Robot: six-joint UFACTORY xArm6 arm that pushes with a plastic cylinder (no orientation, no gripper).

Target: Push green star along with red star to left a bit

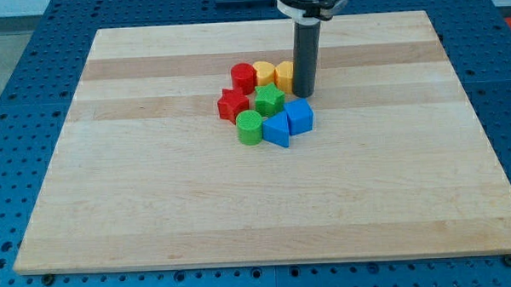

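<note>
Camera view thread, poster one: so where do we have my tip [303, 94] sitting right now? It looks like it's down on the worktop [155, 190], on the right edge of the pile.

Poster two: yep, we see that too. The green star [269, 99] is just to the view's left of my tip, really close, though we can't tell whether they touch. The red star [233, 103] is further left on the same line, right against the green star's far side.

Poster one: and the pincer, released or clenched?

Poster two: can't tell. All we get here is the dark rod [306, 56] coming straight down.

Poster one: fair. What about the rest of the bunch?

Poster two: up and left of my tip there's a row of three. A yellow block [285, 74] is partly hidden by the rod, then there's an orange-yellow block [264, 74], then a red cylinder [243, 77]. Just below my tip sits a blue block [299, 116], with a blue wedge-like block [277, 130] touching it lower left. The green cylinder [250, 127] is further left of that, below the two stars.
</note>
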